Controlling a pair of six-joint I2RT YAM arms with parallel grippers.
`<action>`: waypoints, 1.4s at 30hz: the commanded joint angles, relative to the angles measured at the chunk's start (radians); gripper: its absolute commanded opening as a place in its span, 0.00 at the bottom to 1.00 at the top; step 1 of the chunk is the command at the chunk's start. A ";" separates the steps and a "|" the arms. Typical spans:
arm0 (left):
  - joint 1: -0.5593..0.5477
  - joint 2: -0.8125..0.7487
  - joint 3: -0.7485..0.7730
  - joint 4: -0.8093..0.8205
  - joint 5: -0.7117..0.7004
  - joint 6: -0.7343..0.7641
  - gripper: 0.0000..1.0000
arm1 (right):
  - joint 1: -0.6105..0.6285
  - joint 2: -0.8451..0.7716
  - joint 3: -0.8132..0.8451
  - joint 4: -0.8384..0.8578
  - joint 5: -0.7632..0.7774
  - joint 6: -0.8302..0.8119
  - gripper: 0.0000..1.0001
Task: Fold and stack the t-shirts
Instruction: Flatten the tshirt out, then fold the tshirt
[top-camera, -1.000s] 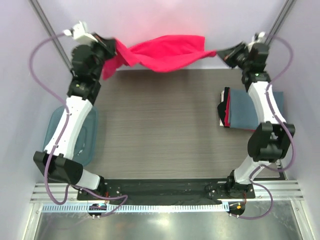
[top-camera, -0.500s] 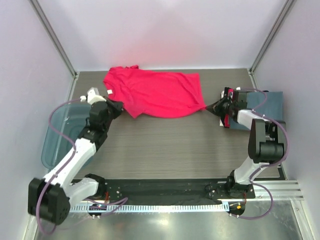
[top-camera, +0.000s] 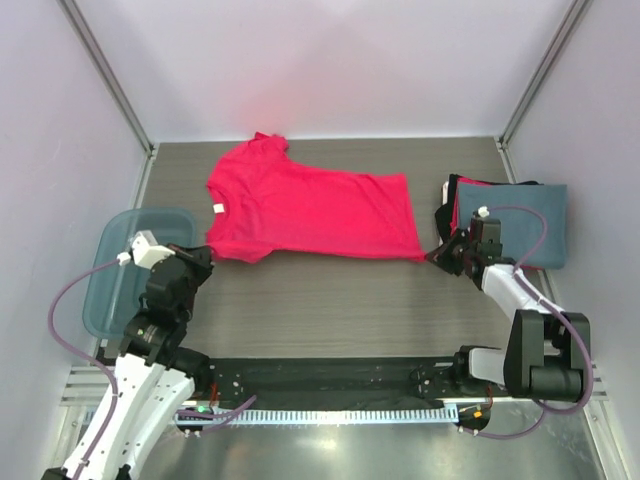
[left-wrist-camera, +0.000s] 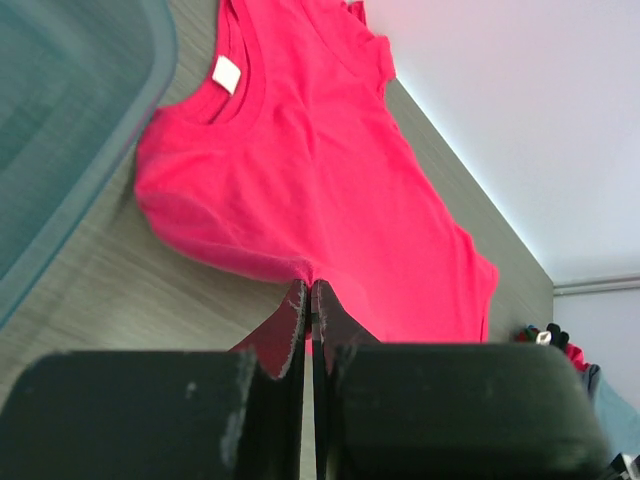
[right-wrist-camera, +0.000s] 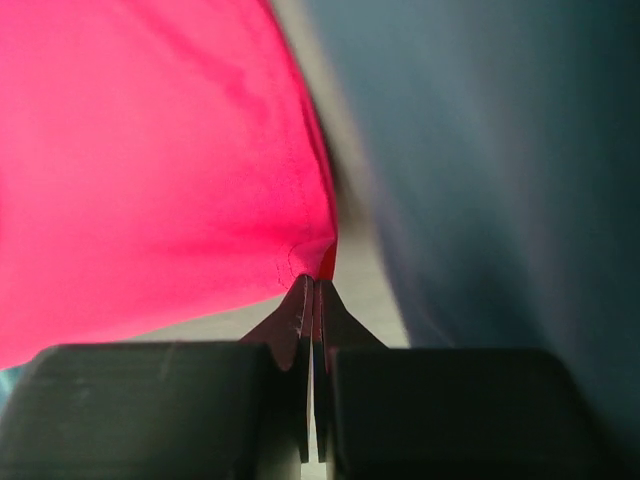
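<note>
Translucent blue plastic bin (top-camera: 112, 275) is sitting at 9 o'clock. Left gripper (left-wrist-camera: 308, 292), jaws pressed together, is pinching the near-left edge of the bright pink-red cotton t-shirt (top-camera: 310, 210), which is lying spread flat toward 12 o'clock. Right gripper (right-wrist-camera: 312, 290), likewise closed, is nipping its near-right hem corner, just beside the folded blue-grey t-shirt stack (top-camera: 515, 220) at 3 o'clock. Judgement: the spreading step is finishing; the next move is calling for release, then a regrasp for the first fold.

Neck label (left-wrist-camera: 227, 73) on the t-shirt (left-wrist-camera: 320, 170) is unreadable.
</note>
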 joint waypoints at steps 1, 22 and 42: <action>0.001 -0.046 0.048 -0.136 -0.046 0.006 0.00 | -0.007 -0.091 -0.057 -0.062 0.097 -0.051 0.01; 0.001 0.276 0.116 0.011 0.015 0.077 0.00 | 0.160 -0.021 0.117 -0.122 0.281 -0.066 0.01; 0.001 0.796 0.458 0.075 -0.134 0.238 0.00 | 0.167 0.279 0.412 -0.113 0.387 -0.032 0.01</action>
